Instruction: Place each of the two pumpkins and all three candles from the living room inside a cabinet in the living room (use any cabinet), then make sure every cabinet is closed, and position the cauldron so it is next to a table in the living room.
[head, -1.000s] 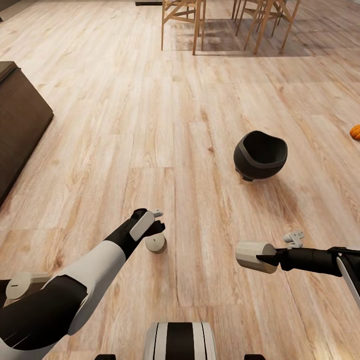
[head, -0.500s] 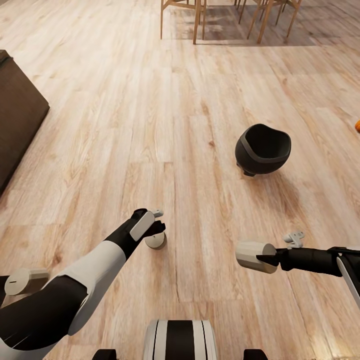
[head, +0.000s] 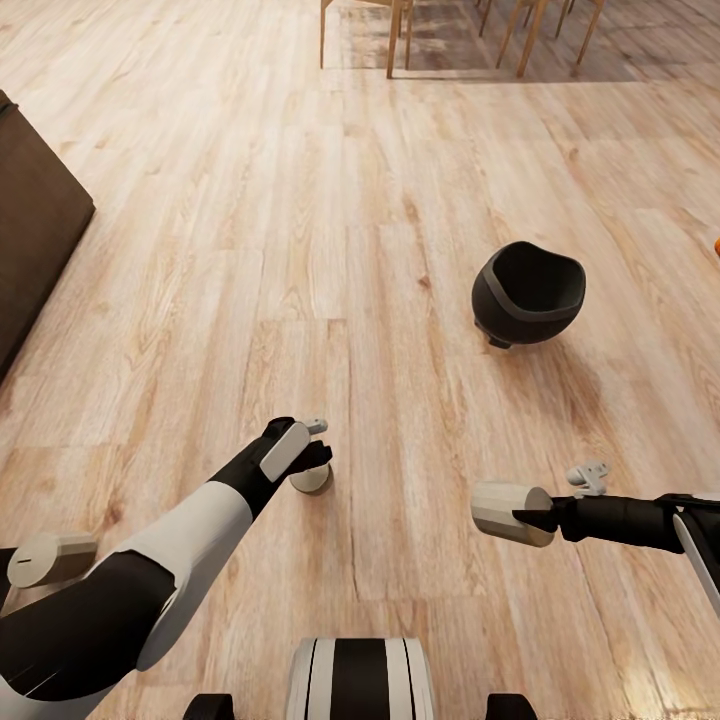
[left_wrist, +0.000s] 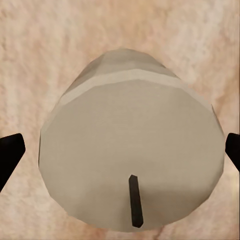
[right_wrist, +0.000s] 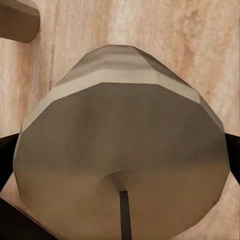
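We are holding 1 candle: one candle (head: 312, 479) is sitting on the wooden floor between the open fingers of our left pincer (head: 308, 468), not yet gripped, the other candle (head: 510, 512) is lying sideways, gripped in our right pincer (head: 530, 516). The cauldron (head: 527, 293) is resting tilted on the floor ahead-right, well apart; the cabinet (head: 35, 235) is standing far left.

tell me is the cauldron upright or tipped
Tipped: the cauldron lies on the floor, its mouth facing sideways and up, not level.
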